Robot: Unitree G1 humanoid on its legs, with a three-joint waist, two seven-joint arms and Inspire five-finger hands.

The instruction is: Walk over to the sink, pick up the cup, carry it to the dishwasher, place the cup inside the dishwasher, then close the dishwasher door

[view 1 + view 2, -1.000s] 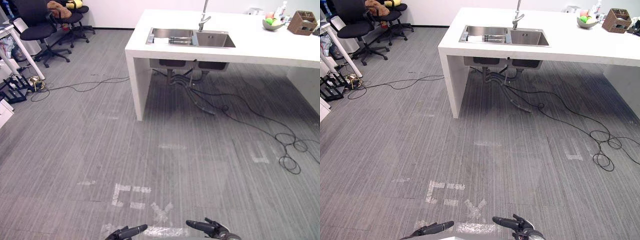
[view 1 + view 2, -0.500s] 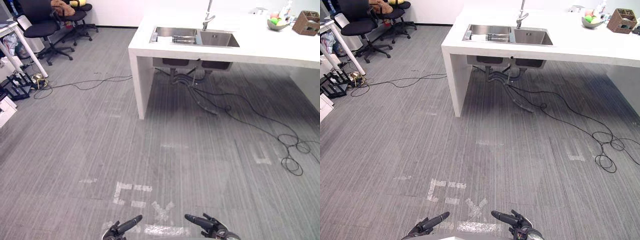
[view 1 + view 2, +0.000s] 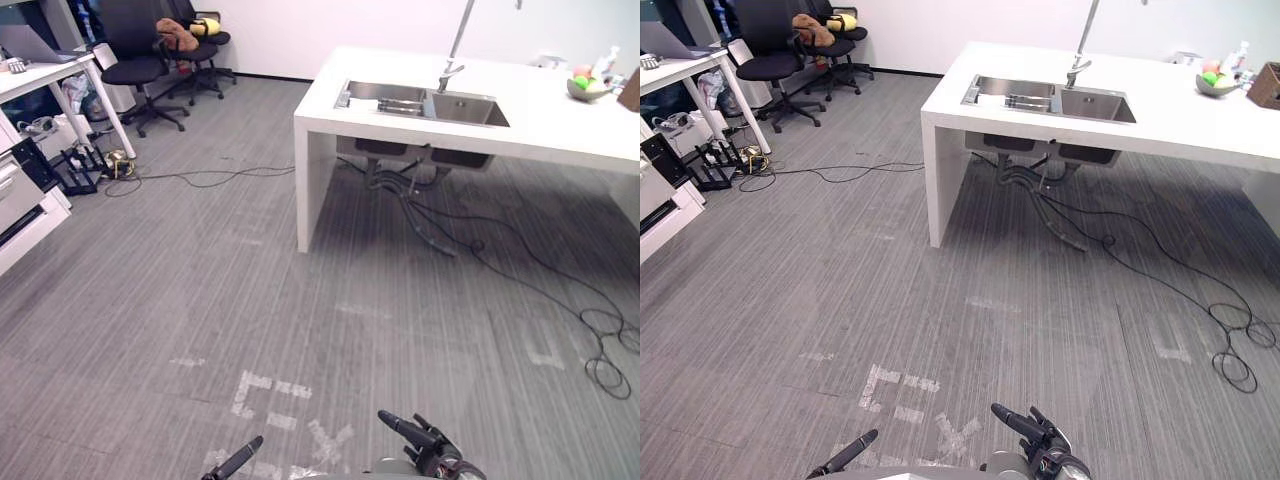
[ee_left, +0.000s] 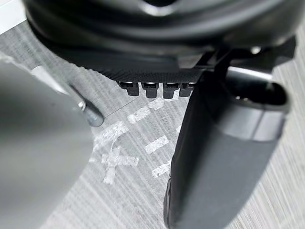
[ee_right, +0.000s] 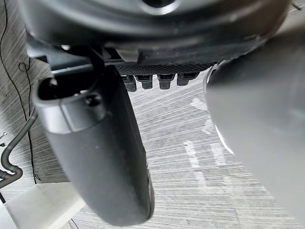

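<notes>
**Heading for the sink, nothing picked up yet**

The cup can't be made out from this far back; it's presumably down in the sink [image 3: 470, 108], which is set into the counter [image 3: 560, 125] near its left end, under the faucet [image 3: 458, 40]. The left hand [image 3: 238, 464] and right hand [image 3: 425, 450] are held low, fingers stretched out loose, nothing carried. The walk is probably best aimed at the counter's near edge by the sink, with the floor cables [image 3: 415, 210] skirted so nothing gets snagged.
</notes>
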